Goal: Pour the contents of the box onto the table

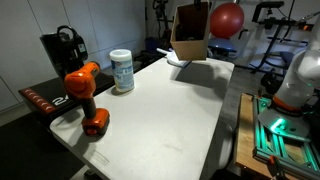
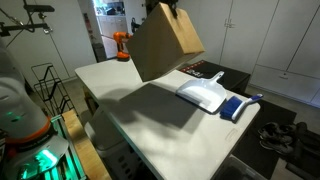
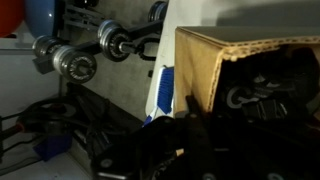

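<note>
The gripper (image 2: 170, 8) is taken to be clamped on the top edge of the box (image 2: 165, 45). The fingers are largely hidden, so the hold is judged from the box hanging clear in the air. The box is held tilted above the table (image 1: 160, 110), presumably raised so the contents can be tipped onto the bare surface under it. Nothing is seen falling yet, and in the wrist view the inside of the box is too dark to be read. Just below the box one flat white thing (image 2: 205, 95) is laid, with one blue thing (image 2: 236, 108) right beside it. Well apart from the box, one orange drill (image 1: 82, 95) and one white canister (image 1: 122, 70) are stood, left out of the pour's way. One box is counted, and one gripper.
</note>
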`<state>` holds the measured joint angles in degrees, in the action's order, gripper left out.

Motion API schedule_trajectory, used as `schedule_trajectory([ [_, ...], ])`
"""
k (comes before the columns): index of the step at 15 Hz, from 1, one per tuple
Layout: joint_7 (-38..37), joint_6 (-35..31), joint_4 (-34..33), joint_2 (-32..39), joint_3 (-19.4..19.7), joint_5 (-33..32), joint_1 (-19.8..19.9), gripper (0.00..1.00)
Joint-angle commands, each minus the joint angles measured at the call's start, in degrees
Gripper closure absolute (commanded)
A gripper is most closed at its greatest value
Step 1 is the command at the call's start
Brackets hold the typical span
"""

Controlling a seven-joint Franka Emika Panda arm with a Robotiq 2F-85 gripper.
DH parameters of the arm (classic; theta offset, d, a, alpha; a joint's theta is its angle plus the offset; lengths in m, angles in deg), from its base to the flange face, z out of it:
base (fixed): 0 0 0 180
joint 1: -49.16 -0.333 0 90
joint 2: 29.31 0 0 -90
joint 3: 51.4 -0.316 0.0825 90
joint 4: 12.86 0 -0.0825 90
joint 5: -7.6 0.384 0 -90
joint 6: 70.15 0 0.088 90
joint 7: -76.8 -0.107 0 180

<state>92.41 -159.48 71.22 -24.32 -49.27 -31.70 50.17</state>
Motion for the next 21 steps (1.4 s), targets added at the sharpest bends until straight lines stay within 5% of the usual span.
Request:
schedule_trajectory([
  [1,-2.12,4.42,0.18,-0.65,-2.12,-11.73,-3.07,0.98],
  [10,-4.89,17.09,2.13,0.92,-8.31,-37.38,-9.94,0.98],
  [21,-5.53,24.95,10.44,1.96,-9.76,-63.82,-13.13,0.98],
])
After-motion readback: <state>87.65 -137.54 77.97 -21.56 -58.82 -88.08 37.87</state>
